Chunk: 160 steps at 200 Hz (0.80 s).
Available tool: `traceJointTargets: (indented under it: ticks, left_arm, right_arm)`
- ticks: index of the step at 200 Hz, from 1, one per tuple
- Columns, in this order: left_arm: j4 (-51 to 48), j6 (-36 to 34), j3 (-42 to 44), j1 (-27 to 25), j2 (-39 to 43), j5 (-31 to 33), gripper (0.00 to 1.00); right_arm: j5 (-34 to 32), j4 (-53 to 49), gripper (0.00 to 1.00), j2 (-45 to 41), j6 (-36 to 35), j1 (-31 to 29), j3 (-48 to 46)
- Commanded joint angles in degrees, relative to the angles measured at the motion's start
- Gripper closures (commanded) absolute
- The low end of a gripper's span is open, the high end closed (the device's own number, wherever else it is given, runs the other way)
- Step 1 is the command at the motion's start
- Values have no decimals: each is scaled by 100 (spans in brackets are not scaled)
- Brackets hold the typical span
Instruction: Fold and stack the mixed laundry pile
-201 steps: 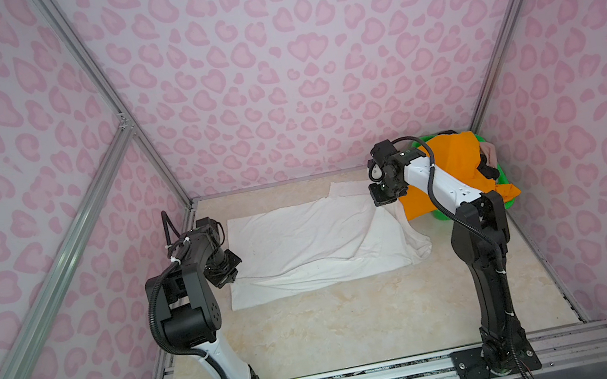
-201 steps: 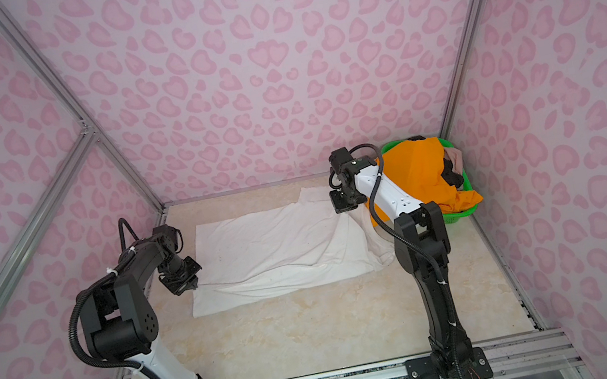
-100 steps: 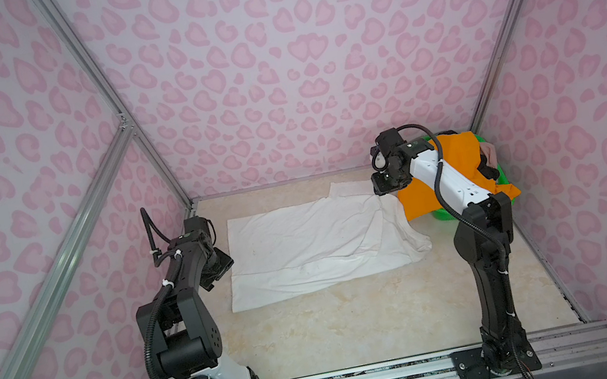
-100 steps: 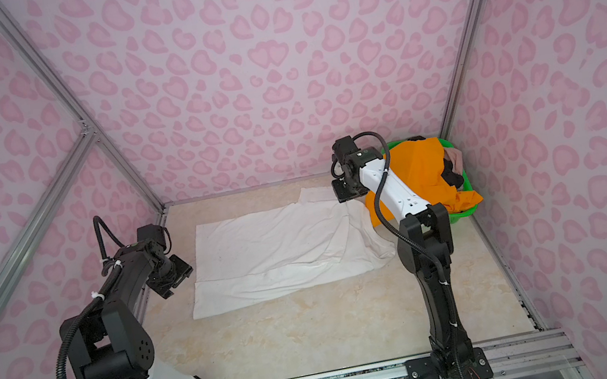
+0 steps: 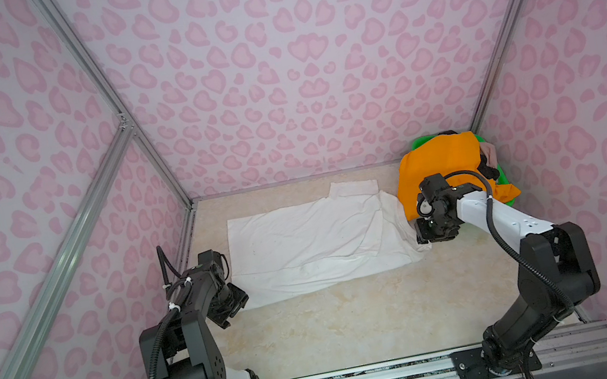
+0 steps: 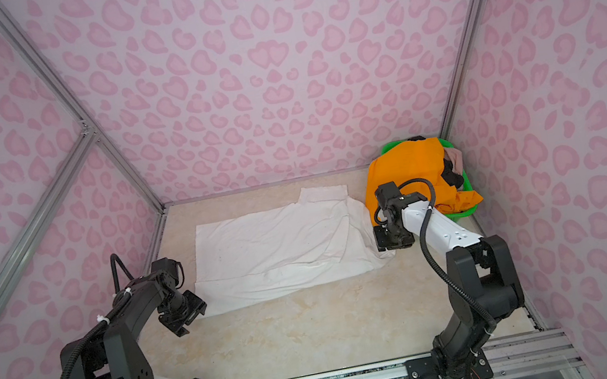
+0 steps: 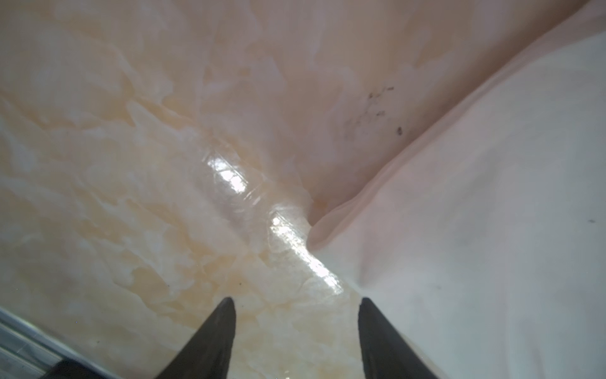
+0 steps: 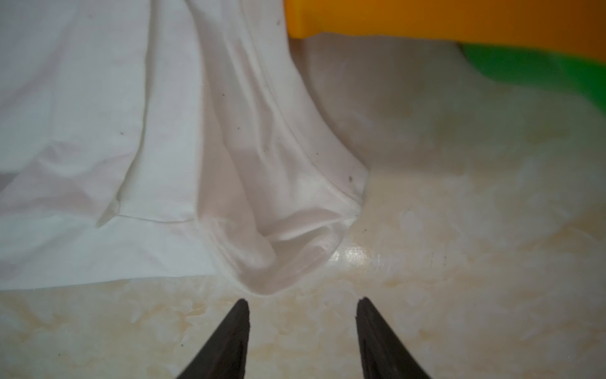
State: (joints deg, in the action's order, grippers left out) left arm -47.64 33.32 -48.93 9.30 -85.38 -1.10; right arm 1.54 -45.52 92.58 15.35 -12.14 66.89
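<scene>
1 white tee [image 5: 303, 245], 1 orange shorts [image 5: 440, 162], 1 blk pc [image 6: 453, 173], 1 pink pc [image 6: 456, 157], 1 basket [image 8: 541, 65].

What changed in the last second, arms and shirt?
Both claws went from shut to open and swung back toward the base side. The left claw is now at the near left corner of the white T-shirt, and the right claw is at its near right corner, with nothing between the jaws. Whether they let go of cloth is unclear. Unchanged: the shirt lies spread flat and the orange shorts are draped over the green basket.

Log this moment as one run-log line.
left gripper: open, by white T-shirt corner | right gripper: open, by its other end | orange shorts: over green basket
</scene>
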Motion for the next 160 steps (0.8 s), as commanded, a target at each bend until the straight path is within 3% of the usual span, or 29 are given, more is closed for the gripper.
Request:
traceJointTargets:
  ticks: [1,48,85,142,160]
  left_arm:
    - [232,60,169,2,-73,40,40]
    - [472,121,307,2,-297,-26,47]
    - [647,210,325,6,-454,-53,60]
    - [477,192,318,2,-322,1,84]
    - [392,175,291,2,-150,-105,79]
  right_arm:
    - [-149,714,47,89,361,111,-207]
    - [-243,1059,47,655,560,242,-448]
    - [-136,1247,50,913,587,392,-632]
    - [-63,1109,80,627,431,416,-890]
    - [-83,1045,86,375,411,414,-1062]
